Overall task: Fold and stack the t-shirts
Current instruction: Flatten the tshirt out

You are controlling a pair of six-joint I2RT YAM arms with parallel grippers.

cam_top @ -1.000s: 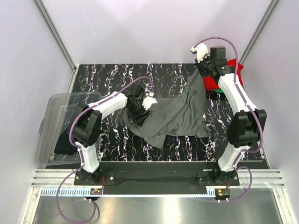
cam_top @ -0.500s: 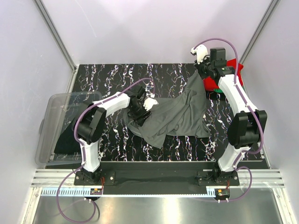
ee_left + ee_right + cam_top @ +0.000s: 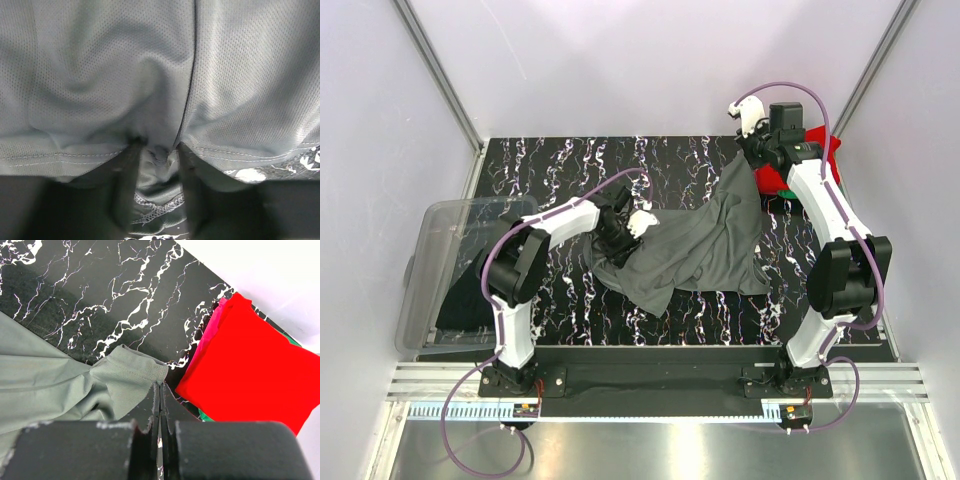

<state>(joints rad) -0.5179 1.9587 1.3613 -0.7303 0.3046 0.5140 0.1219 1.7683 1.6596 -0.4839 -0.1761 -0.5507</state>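
The right gripper (image 3: pixel 160 388) is fully closed on an edge of the dark grey t-shirt (image 3: pixel 705 245). In the right wrist view the fingertips meet on a hemmed corner of the cloth, and the rest of the garment spreads away to the left of the fingers. The shirt rises from the table (image 3: pixel 570 160) toward this gripper, drawn up into a narrow peak.

Just to the right of the right gripper's fingertips lies the red t-shirt (image 3: pixel 250 360), folded flat against the far right corner of the table. A sliver of the green t-shirt (image 3: pixel 204 415) shows under its near edge.

The left gripper (image 3: pixel 157 150) sits at the opposite edge of the dark grey t-shirt. Its fingers (image 3: pixel 125 190) stand on either side of a bunched fold at the stitched hem. Whether they press on the fold cannot be told. Beyond the fingertips the cloth fills the left wrist view.

Well away from the left gripper, behind its arm, a clear plastic tub (image 3: pixel 430 260) overhangs the table edge with black cloth (image 3: pixel 465 295) in it.
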